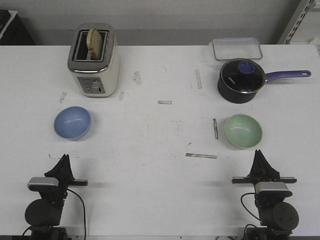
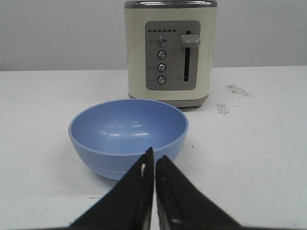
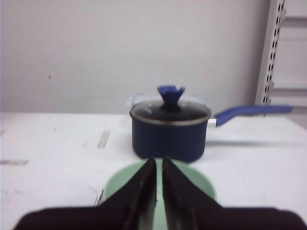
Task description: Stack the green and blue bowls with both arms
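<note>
The light blue bowl [image 1: 73, 123] sits upright on the white table at the left, in front of the toaster; it also shows in the left wrist view [image 2: 128, 135]. The pale green bowl [image 1: 243, 131] sits upright at the right, in front of the saucepan, and shows partly behind the fingers in the right wrist view [image 3: 201, 184]. My left gripper [image 1: 65, 158] is shut and empty, a short way on the near side of the blue bowl [image 2: 154, 158]. My right gripper [image 1: 259, 153] is shut and empty, just on the near side of the green bowl [image 3: 159, 163].
A cream toaster [image 1: 94, 60] with a slice of bread stands at the back left. A dark blue saucepan [image 1: 241, 80] with a glass lid and long handle stands at the back right, a clear lidded box [image 1: 237, 48] behind it. Tape strips [image 1: 201, 155] mark the table.
</note>
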Controlling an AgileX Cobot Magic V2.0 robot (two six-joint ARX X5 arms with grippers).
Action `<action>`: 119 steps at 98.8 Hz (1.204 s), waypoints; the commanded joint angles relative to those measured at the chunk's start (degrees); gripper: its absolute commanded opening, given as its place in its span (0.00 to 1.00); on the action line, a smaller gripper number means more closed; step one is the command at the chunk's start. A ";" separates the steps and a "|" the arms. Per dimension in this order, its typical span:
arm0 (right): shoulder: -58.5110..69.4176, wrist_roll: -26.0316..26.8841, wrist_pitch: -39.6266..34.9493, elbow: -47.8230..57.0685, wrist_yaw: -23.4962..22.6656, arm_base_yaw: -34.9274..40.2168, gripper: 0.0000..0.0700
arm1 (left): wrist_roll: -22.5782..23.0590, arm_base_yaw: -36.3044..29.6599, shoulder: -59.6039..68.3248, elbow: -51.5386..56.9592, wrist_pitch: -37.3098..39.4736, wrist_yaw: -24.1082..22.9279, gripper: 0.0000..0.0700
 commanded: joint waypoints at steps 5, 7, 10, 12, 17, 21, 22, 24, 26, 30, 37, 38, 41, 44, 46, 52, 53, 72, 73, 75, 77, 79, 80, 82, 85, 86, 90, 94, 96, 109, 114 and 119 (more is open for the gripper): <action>4.28 -1.18 0.00 2.82 0.22 -0.02 0.01 | -0.02 0.07 -0.11 -1.22 0.92 0.04 0.00; 5.22 -1.18 -0.02 3.37 0.22 -0.02 0.01 | -0.02 0.07 -0.11 -1.22 0.92 0.04 0.00; 6.71 -1.18 -0.24 4.24 0.20 -0.02 0.01 | -0.02 0.07 -0.11 -1.22 0.92 0.04 0.00; 7.72 -1.18 -0.35 4.81 0.20 -0.02 0.01 | -0.02 0.07 -0.11 -1.22 0.92 0.04 0.00; 10.38 -1.14 -0.85 6.38 0.17 -0.02 0.01 | -0.02 0.07 -0.11 -1.22 0.92 0.04 0.00; 12.68 -1.01 -1.57 7.74 0.17 -0.02 0.01 | 0.00 0.07 -0.11 -1.22 0.92 0.07 0.00; 13.27 -0.94 -1.75 8.11 0.17 -0.02 0.01 | -0.02 0.07 -0.11 -1.22 0.92 0.04 0.00; 14.47 -0.87 -2.23 8.85 0.15 -0.02 0.01 | -0.02 0.07 -0.11 -1.22 0.92 0.04 0.00; 15.67 -0.87 -2.71 9.62 0.15 -0.02 0.01 | -0.02 0.07 -0.11 -1.22 0.92 0.04 0.00; 18.16 -0.74 -3.72 11.19 0.13 -0.02 0.01 | -0.02 0.07 -0.11 -1.22 0.92 0.04 0.00; 22.53 -0.66 -5.81 14.14 -0.07 -0.02 0.01 | -0.02 0.07 -0.11 -1.22 0.92 0.04 0.00; 23.17 -0.59 -6.05 14.58 -0.07 -0.02 0.01 | -0.02 0.07 -0.11 -1.22 0.92 0.04 0.00; 24.98 -0.28 -6.86 15.85 -0.04 -0.02 0.01 | -0.02 0.07 -0.11 -1.22 0.92 0.04 0.00; 26.88 0.09 -7.67 17.16 -0.04 -0.02 0.01 | -0.02 0.07 -0.11 -1.22 0.92 0.04 0.00; 28.20 0.50 -8.04 18.01 -0.02 -0.02 0.01 | -0.02 0.07 -0.11 -1.22 0.92 0.04 0.00; 32.09 2.21 -8.57 20.46 0.02 -0.02 0.01 | -0.02 0.07 -0.11 -1.22 0.92 0.04 0.00; 32.72 2.49 -8.57 20.85 0.04 -0.02 0.01 | -0.02 0.07 -0.11 -1.22 0.92 0.04 0.00; 42.93 3.02 -10.40 27.98 -0.07 -0.02 0.01 | -0.02 0.07 -0.11 -1.22 0.92 0.04 0.00; 43.36 2.99 -10.73 28.41 -0.07 -0.02 0.01 | 0.00 0.07 -0.11 -1.22 0.92 0.04 0.00; 44.24 2.99 -11.41 29.29 -0.04 -0.02 0.01 | -0.02 0.07 -0.11 -1.22 0.92 0.04 0.00; 45.09 2.97 -12.13 30.14 -0.02 -0.04 0.01 | 0.00 0.07 -0.11 -1.22 0.92 0.04 0.00; 45.86 2.97 -12.81 31.02 -0.04 -0.09 0.01 | 0.00 0.07 -0.11 -1.22 0.92 0.04 0.00; 46.23 2.97 -13.09 31.43 -0.02 -0.09 0.01 | -0.02 0.07 -0.11 -1.22 0.92 0.04 0.00; 46.95 2.97 -13.60 32.26 -0.02 -0.09 0.01 | 0.00 0.07 -0.11 -1.22 0.92 0.04 0.00; 48.04 2.95 -14.32 33.55 -0.04 -0.09 0.01 | -0.02 0.07 -0.11 -1.22 0.92 0.04 0.00; 48.41 2.91 -14.60 34.01 -0.02 -0.09 0.01 | -0.02 0.07 -0.11 -1.22 0.92 0.04 0.00; 49.86 2.91 -15.74 35.80 -0.02 -0.15 0.01 | 0.00 0.07 -0.11 -1.22 0.92 0.04 0.00; 51.32 2.93 -17.00 37.70 -0.04 -0.39 0.01 | 0.00 0.07 -0.11 -1.22 0.92 0.04 0.00; 52.06 2.97 -17.92 38.71 -0.04 -0.57 0.01 | -0.02 0.07 -0.11 -1.22 0.92 0.04 0.00; 56.43 2.95 -25.38 44.89 -0.07 -2.86 0.01 | 0.00 0.07 -0.11 -1.22 0.92 0.04 0.00; 58.07 2.95 -28.48 47.15 -0.09 -4.17 0.01 | -0.02 0.07 -0.11 -1.22 0.92 0.04 0.00; 59.78 2.97 -31.69 49.37 -0.37 -5.62 0.01 | -0.02 0.07 -0.11 -1.22 0.92 0.04 0.00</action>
